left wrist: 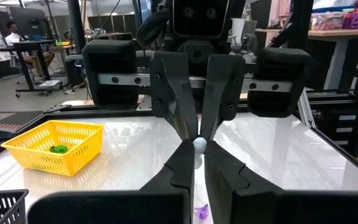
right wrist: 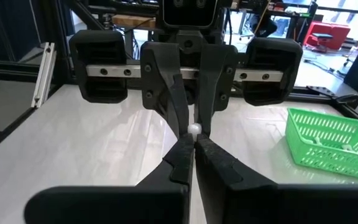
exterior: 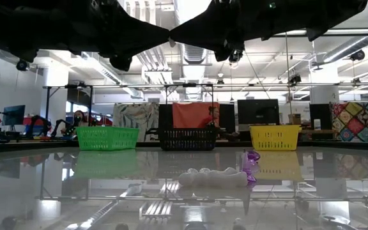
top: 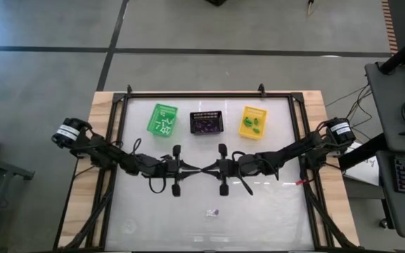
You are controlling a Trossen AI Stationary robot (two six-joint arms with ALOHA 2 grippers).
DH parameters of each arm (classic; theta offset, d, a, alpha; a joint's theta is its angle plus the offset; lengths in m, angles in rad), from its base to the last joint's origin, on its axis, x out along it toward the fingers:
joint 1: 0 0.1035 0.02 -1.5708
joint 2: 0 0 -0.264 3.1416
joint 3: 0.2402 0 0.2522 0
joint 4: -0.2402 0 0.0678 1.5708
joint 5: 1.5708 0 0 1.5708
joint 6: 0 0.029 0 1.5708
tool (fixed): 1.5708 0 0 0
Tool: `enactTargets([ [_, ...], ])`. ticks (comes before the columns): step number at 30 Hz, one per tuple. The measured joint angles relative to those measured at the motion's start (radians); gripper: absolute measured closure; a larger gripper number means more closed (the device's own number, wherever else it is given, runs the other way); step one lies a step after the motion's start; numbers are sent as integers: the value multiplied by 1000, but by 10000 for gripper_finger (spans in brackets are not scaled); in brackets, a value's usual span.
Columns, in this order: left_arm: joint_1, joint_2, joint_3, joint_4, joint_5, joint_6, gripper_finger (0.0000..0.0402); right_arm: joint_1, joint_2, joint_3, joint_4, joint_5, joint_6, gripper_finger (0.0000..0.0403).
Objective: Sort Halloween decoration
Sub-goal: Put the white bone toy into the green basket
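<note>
My two grippers meet tip to tip above the middle of the table, the left gripper (top: 197, 169) coming from the left and the right gripper (top: 207, 169) from the right. Both are shut on one tiny round white trinket (left wrist: 199, 145), which also shows in the right wrist view (right wrist: 194, 130). A white trinket (exterior: 211, 177) and a purple trinket (exterior: 252, 163) lie on the table nearer the front edge. A green basket (top: 162, 119), a black basket (top: 207, 123) and a yellow basket (top: 253, 121) stand in a row at the back. My left gripper pinches the white trinket's near side (left wrist: 197, 148) between its two fingers, at their free ends only. The fingers lie level and come from the table's left. The trinket is clear of the table. My right gripper pinches the same trinket's other side (right wrist: 193, 133) between its two fingers, also at their free ends. Its fingers lie level and come from the table's right, facing the left gripper's fingers.
The green basket holds white pieces, the black one purple pieces, the yellow one green pieces (left wrist: 58, 149). A dark metal frame (top: 209, 94) runs around the glossy tabletop. There is bare table between the baskets and the arms and along the front.
</note>
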State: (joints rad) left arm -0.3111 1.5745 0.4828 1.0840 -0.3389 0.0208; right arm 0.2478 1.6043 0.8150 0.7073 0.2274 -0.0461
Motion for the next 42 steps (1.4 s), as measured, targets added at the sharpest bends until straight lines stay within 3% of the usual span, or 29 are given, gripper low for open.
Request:
enactTargets([
  [16, 4, -1, -14, -40, -24, -23, 401, -8, -6, 0, -57, 11, 47, 294],
  [19, 6, -9, -15, -77, -66, -33, 401, -10, -14, 1, -84, 48, 58, 282],
  [23, 16, -67, -15, -207, -181, -43, 402, -11, -22, 8, -121, 112, 81, 272],
  [27, 67, -187, -16, -474, -270, -95, 402, -11, -32, 11, -153, 179, 106, 268],
  [31, 174, -327, -16, -795, -333, -162, 402, -12, -33, 11, -157, 192, 109, 270],
  [35, 353, -433, -16, -1057, -322, -216, 401, -12, -33, 11, -156, 192, 114, 269],
  [38, 517, -467, -16, -1148, -233, -222, 401, -12, -33, 11, -155, 192, 115, 268],
  [42, 709, -457, -14, -1154, -41, -235, 401, -11, -33, 11, -152, 192, 118, 271],
])
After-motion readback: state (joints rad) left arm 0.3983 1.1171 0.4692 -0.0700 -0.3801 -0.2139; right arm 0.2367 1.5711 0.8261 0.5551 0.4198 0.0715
